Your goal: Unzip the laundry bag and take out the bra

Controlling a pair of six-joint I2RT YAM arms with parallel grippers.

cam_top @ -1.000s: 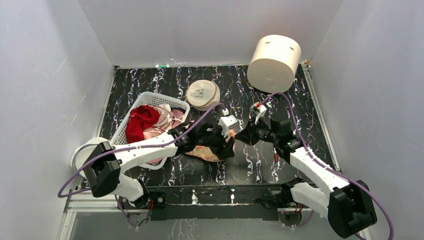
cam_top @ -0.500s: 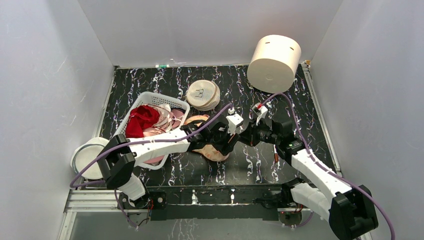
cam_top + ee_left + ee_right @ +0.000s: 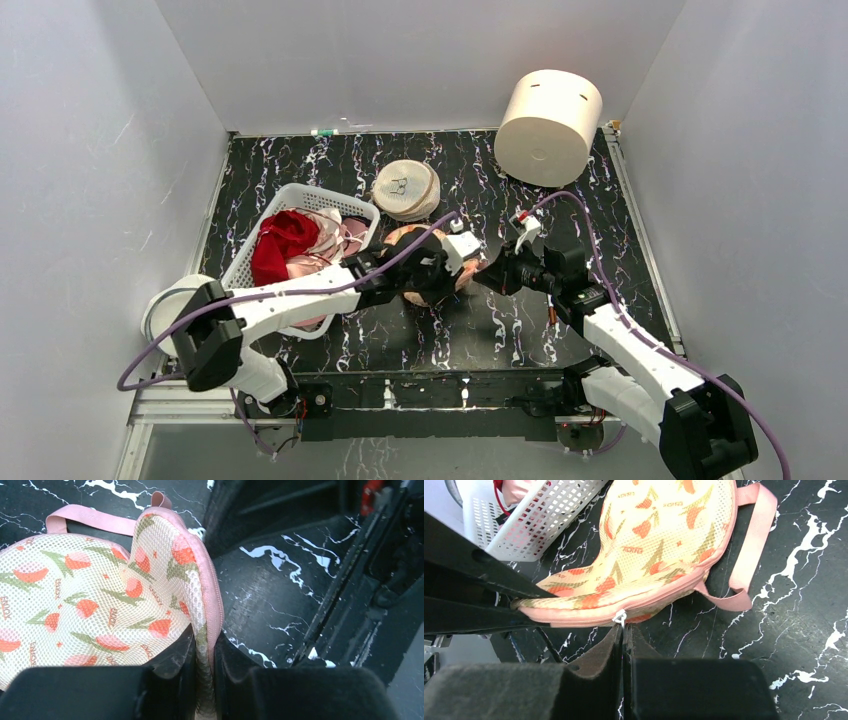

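The laundry bag (image 3: 405,240) lies mid-table, peach mesh with orange-red leaf print and pink trim (image 3: 90,595). My left gripper (image 3: 204,640) is shut on its zip-side edge, the padded rim pinched between both fingers. From the right, my right gripper (image 3: 623,630) is shut on the small white zip pull (image 3: 620,617) at the bag's pink zip; in the top view it sits just right of the bag (image 3: 487,272). The zip looks closed along the part that shows (image 3: 659,545). The bra is hidden.
A white basket (image 3: 300,200) with a red garment (image 3: 280,245) and pink clothes stands left of the bag. A round cream mesh disc (image 3: 406,188) lies behind it. A big cream cylinder (image 3: 548,112) fills the back right. The bag's pink strap loop (image 3: 751,540) trails on the table.
My left gripper has closed onto the bag's edge. The bag and the left gripper have shifted slightly toward the back of the table. The right gripper has stayed shut.
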